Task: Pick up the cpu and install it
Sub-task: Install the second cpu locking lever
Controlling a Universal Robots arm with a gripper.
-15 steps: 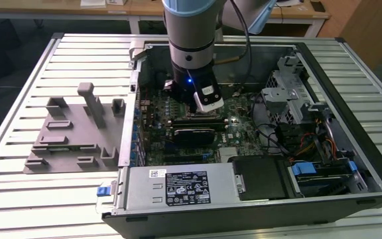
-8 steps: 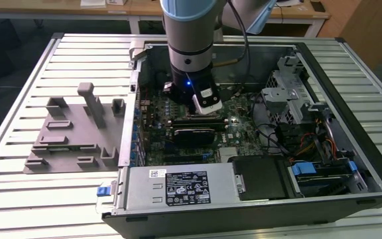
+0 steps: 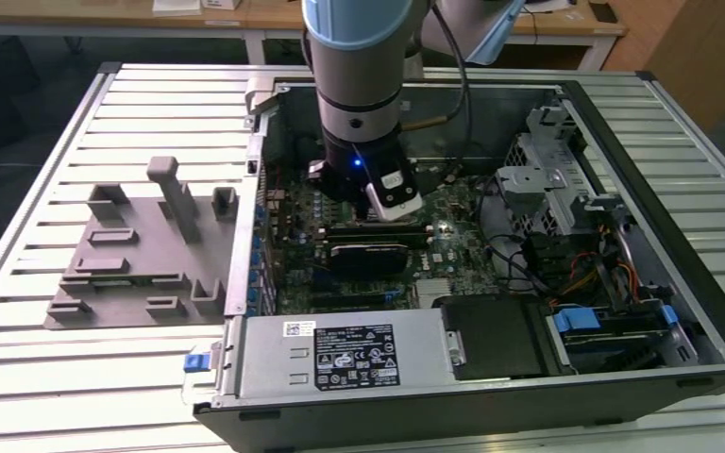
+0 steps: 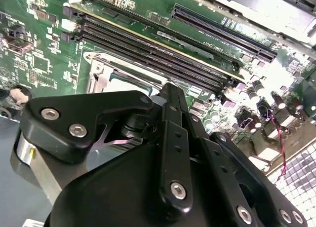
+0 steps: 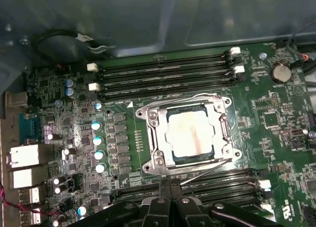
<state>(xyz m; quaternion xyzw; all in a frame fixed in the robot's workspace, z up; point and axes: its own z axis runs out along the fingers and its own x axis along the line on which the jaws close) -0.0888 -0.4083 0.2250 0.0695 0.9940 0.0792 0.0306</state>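
The cpu, a flat square chip with a pale silver-white top, lies inside the metal socket frame on the green motherboard. In the first wrist view my gripper hangs just off one side of the socket, its black fingers pressed together with nothing between them. The second wrist view shows the gripper's black linkage over a corner of the socket frame. In the exterior view my arm reaches straight down into the open computer case.
Memory slots run along both sides of the socket. A long black module, the power supply and a drive cage crowd the case. A grey plastic fixture stands on the slatted table at the exterior view's left.
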